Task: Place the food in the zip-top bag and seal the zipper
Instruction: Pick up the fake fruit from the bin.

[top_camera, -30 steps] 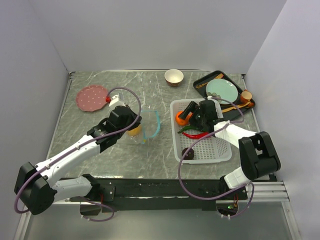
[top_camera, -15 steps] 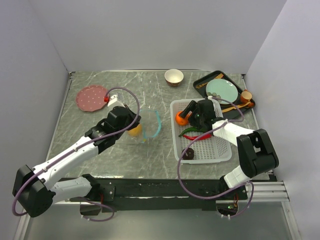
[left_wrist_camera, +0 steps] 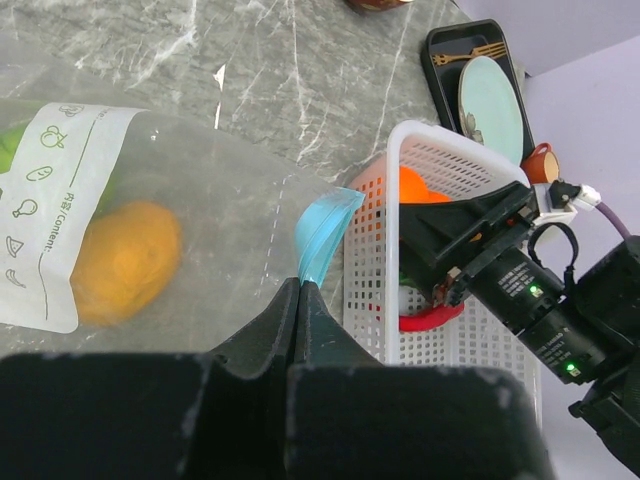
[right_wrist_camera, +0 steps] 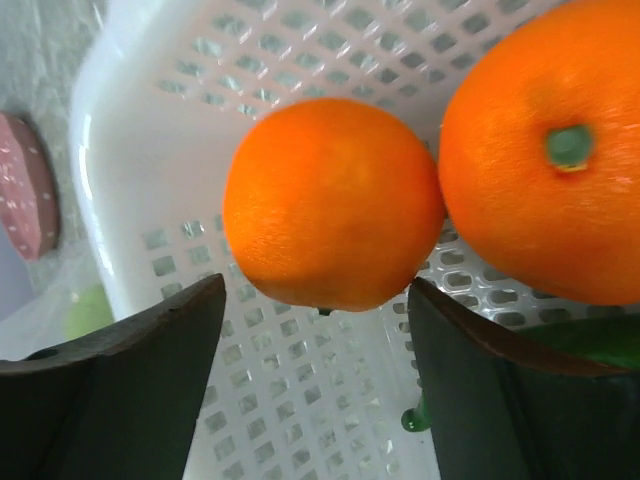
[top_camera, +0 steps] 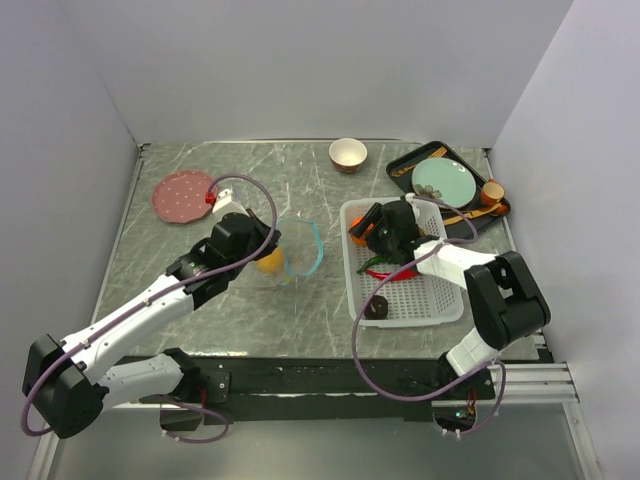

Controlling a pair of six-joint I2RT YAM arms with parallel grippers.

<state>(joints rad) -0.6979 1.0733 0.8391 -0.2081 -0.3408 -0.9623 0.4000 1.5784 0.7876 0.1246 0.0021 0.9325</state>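
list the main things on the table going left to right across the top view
pink plate → zip-top bag → white basket → black tray

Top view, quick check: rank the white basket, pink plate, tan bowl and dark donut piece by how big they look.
1. white basket
2. pink plate
3. tan bowl
4. dark donut piece

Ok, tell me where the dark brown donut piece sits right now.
The donut piece lies in the near-left corner of the white basket in the top view, right of centre, nearer than the red chili.
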